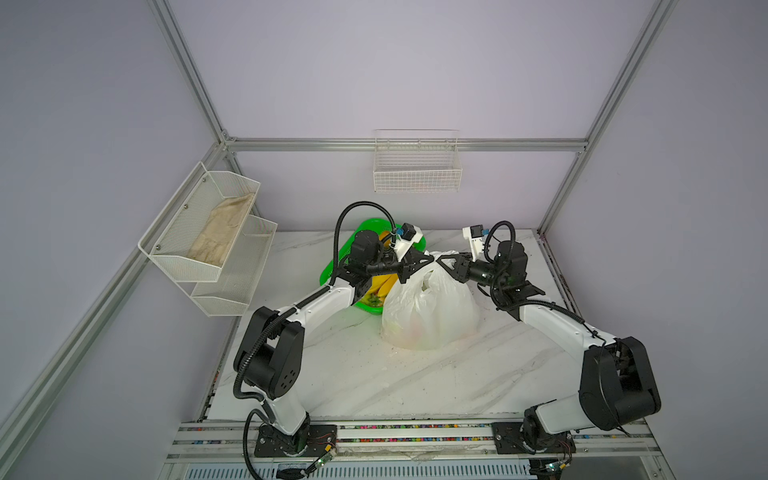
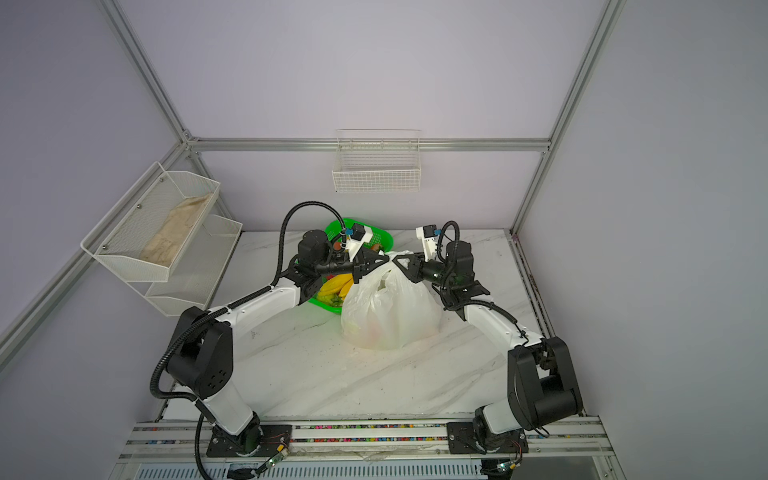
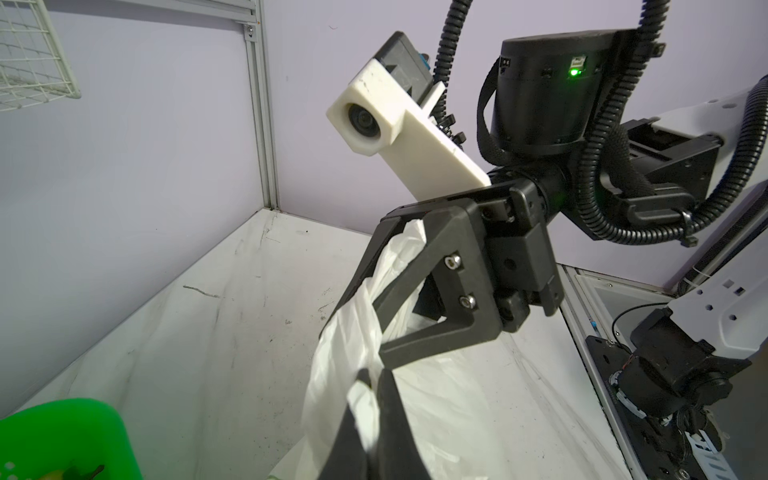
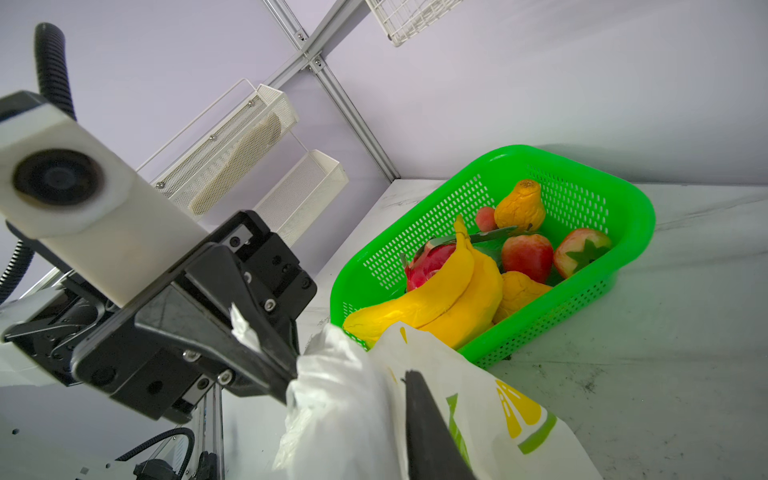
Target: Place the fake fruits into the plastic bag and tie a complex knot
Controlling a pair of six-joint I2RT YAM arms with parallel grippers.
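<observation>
A white plastic bag (image 1: 430, 311) (image 2: 390, 311), thin and crinkled, stands bulging near the middle of a marble-patterned table (image 1: 415, 386), printed with a yellow lemon slice (image 4: 519, 415) that shows in the right wrist view. Faint pink and yellow tints show through its lower part. Its gathered top is pulled up to a peak where 2 black end effectors meet tip to tip. The left end effector (image 1: 430, 259) (image 4: 291, 382) is clenched on a bunched strip of the bag's top. The right end effector (image 1: 438, 259) (image 3: 357, 345) is released, its jaws a little apart with white plastic running between them. Touching the bag on its left side in both top views sits a bright green mesh basket (image 4: 623, 195) holding fake fruits (image 4: 528, 257): a yellow banana bunch (image 4: 457, 286), a pink dragon fruit (image 4: 428, 262), red apple-like fruits and yellowish pears. On the left wall hangs a white 2-tier rack (image 1: 232, 266) with a beige cloth (image 1: 220, 232) in its upper tier; a white wire basket (image 1: 417, 174) hangs on the back wall.
</observation>
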